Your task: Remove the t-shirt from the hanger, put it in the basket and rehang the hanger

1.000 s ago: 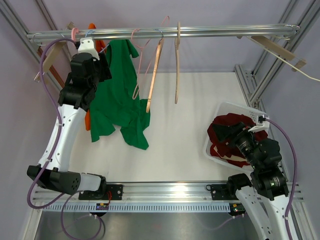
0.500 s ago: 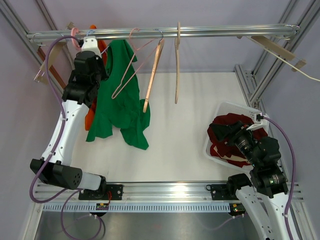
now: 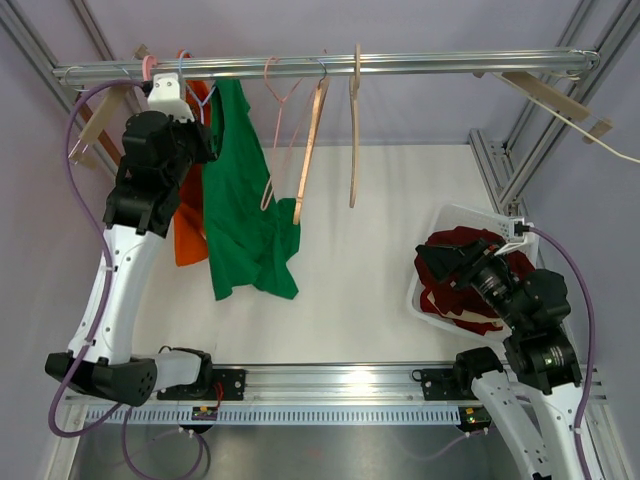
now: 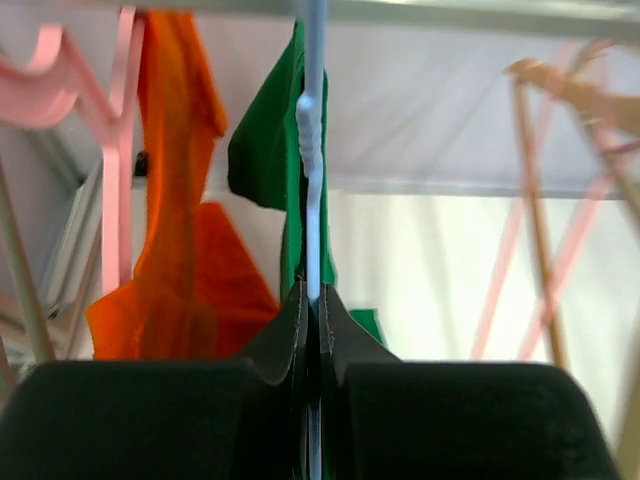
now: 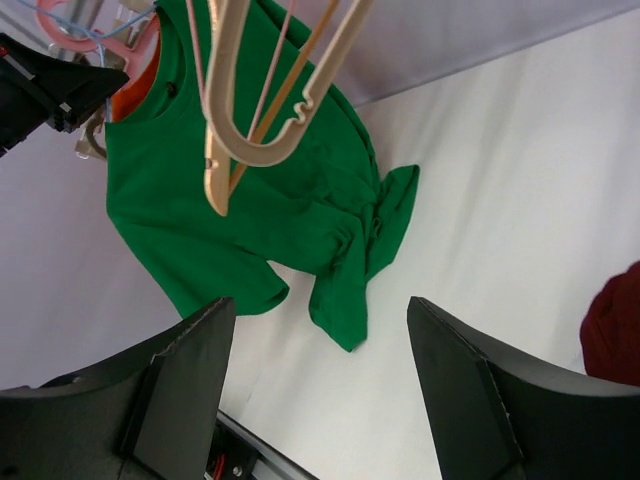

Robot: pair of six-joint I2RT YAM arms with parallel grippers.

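While the green t-shirt (image 3: pixel 245 200) hangs from the rail (image 3: pixel 420 63) at the left end, its hem trailing down toward the white surface (image 3: pixel 380 260), the left tool (image 4: pixel 312 295) is up there with its fingers pressed together on the thin pale hanger (image 4: pixel 312 150) that carries it. From the wrist view the wire runs straight down between the two pads, with green cloth just behind it; I cannot tell whether any fabric is caught in the pinch as well. An orange shirt (image 3: pixel 190 225) hangs just beside it on the left, and bare wooden hangers (image 3: pixel 310 150) hang to its right.

The right tool (image 5: pixel 320 310) is spread wide and holds nothing, well apart from the shirt, over by the basket (image 3: pixel 440 215) of dark red clothes (image 3: pixel 465 280).

To my eye the step in hand is shaking the hanger to work the shirt off. Doing that well means holding the wire firmly. The free arm should come across and take the shirt by a shoulder or the collar. It should pull down and sideways, off one hanger arm at a time, rather than straight down against both. It should also keep clear of the orange shirt and the wooden hangers, which could snag.
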